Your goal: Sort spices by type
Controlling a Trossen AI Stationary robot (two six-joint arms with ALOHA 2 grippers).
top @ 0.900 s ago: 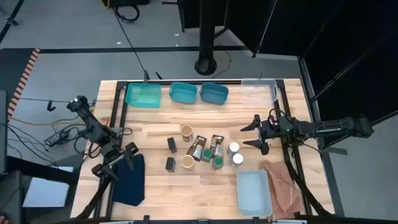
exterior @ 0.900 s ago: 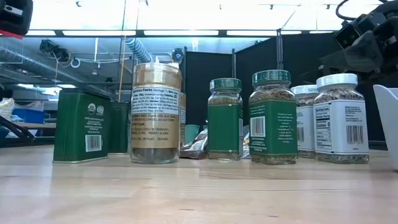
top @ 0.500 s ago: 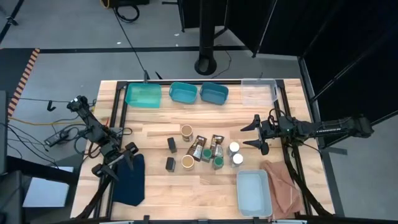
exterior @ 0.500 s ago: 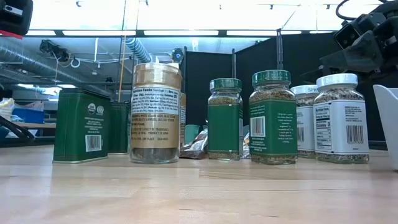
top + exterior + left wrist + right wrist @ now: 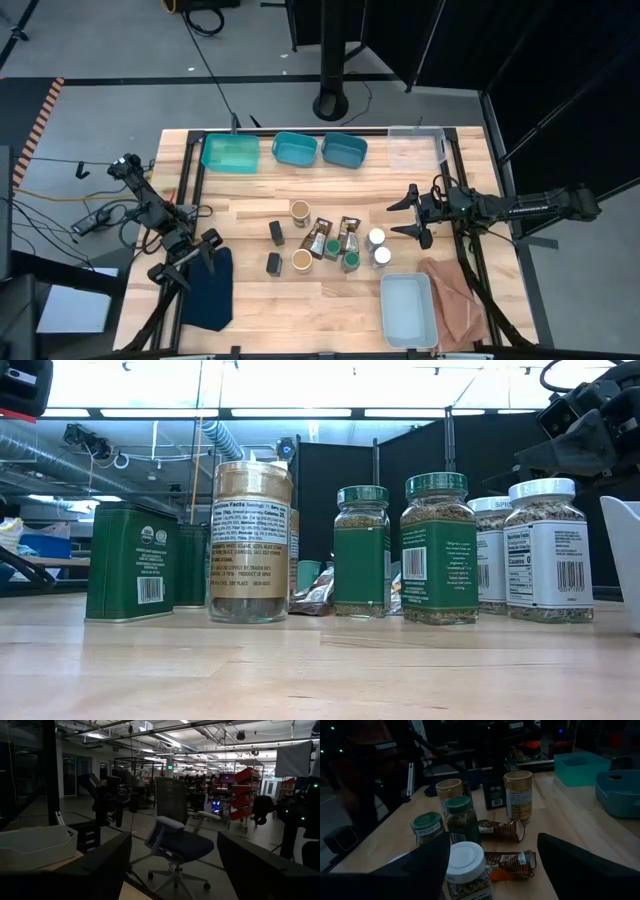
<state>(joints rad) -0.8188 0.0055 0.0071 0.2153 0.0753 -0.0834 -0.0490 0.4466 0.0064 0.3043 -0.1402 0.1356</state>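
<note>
The spices stand in a cluster mid-table. Two tan-topped jars (image 5: 299, 210) (image 5: 301, 260), two black tins (image 5: 276, 232) (image 5: 273, 263), two brown packets (image 5: 320, 237) (image 5: 348, 233), two green-lidded jars (image 5: 331, 248) (image 5: 351, 262) and two white-lidded jars (image 5: 376, 238) (image 5: 382, 256) all rest on the wood. My right gripper (image 5: 408, 217) hovers open just right of the white-lidded jars, pointing toward them (image 5: 492, 845). My left gripper (image 5: 190, 258) waits open at the table's left, over the edge of a dark blue cloth (image 5: 208, 290), and its wrist view (image 5: 175, 845) looks level into the room.
Three teal bins (image 5: 231, 152) (image 5: 295, 148) (image 5: 343, 150) and a clear one (image 5: 415, 148) line the far edge. A pale bin (image 5: 408, 308) sits near the front right, beside a brown crumpled sheet (image 5: 455, 305). Bare wood lies between the cluster and the far bins.
</note>
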